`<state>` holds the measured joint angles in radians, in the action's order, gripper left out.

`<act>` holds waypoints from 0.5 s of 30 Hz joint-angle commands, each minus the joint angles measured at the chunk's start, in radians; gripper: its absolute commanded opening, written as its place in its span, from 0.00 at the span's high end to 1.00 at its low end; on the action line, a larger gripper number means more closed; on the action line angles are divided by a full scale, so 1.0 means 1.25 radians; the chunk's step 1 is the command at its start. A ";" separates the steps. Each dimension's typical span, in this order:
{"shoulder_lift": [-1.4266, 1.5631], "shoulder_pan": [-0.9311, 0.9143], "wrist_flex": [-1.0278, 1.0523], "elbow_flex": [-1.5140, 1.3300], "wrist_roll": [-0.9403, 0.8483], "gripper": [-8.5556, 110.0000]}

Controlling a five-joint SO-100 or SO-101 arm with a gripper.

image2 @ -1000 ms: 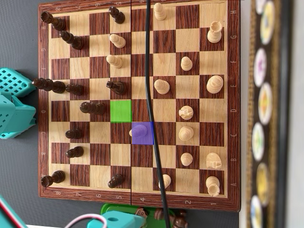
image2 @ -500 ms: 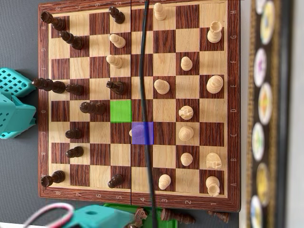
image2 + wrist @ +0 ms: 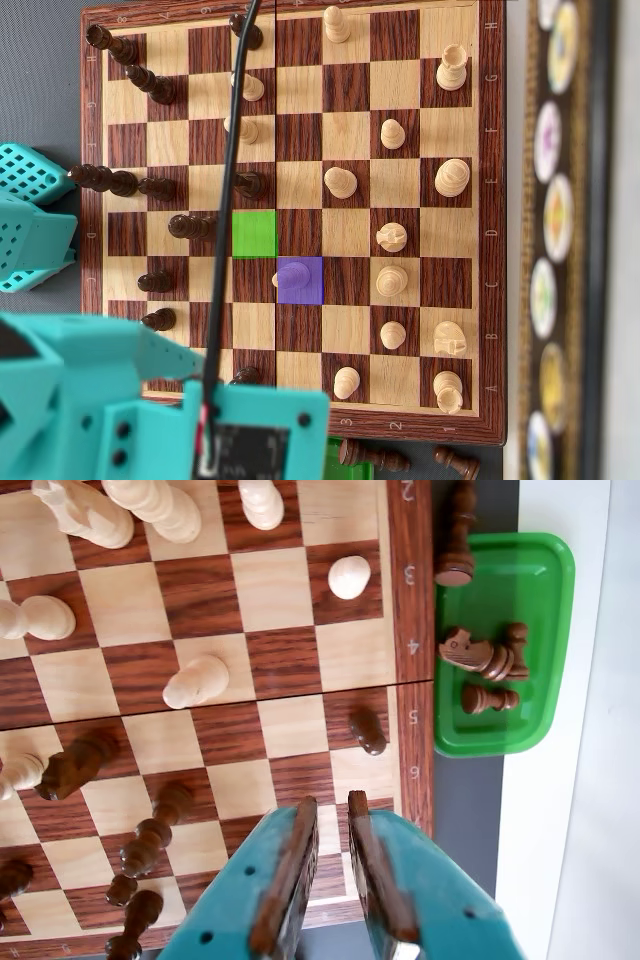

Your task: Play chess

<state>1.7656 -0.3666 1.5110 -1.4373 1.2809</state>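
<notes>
In the wrist view, the teal gripper (image 3: 332,825) hangs over the chessboard (image 3: 415,600) edge with its jaws slightly parted, holding nothing. A green tray (image 3: 540,575) beside the board holds four dark pieces: a knight (image 3: 464,648), two pawns lying down, one lying across the rim. In the overhead view, a green square (image 3: 254,234) and purple square (image 3: 300,279) mark the board.

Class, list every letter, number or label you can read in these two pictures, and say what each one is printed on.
"2", "3", "4", "5", "6": rank numbers on the chessboard border in the wrist view, lying sideways.
"H", "G", "F", "E", "D", "C", "B", "A": file letters on the chessboard's right border in the overhead view, small but readable.
Numbers on its top and bottom borders in the overhead view: too small to read reliably.
Round tokens beside the board: markings too blurred.
</notes>
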 commanded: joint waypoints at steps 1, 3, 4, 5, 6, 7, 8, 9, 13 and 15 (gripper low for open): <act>0.086 0.039 -0.028 -0.050 0.029 0.87; 0.114 0.061 -0.028 -0.086 0.045 0.87; 0.124 0.075 -0.028 -0.099 0.054 0.87; 0.133 0.087 -0.027 -0.112 0.063 0.87; 0.137 0.098 -0.027 -0.120 0.071 0.87; 0.140 0.107 -0.027 -0.128 0.077 0.87; 0.140 0.115 -0.027 -0.130 0.082 0.87; 0.140 0.120 -0.027 -0.133 0.082 0.87; 0.139 0.144 -0.027 -0.134 0.082 0.87; 0.136 0.156 -0.027 -0.135 0.082 0.87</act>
<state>1.9037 -0.1810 1.4910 -1.6091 1.3744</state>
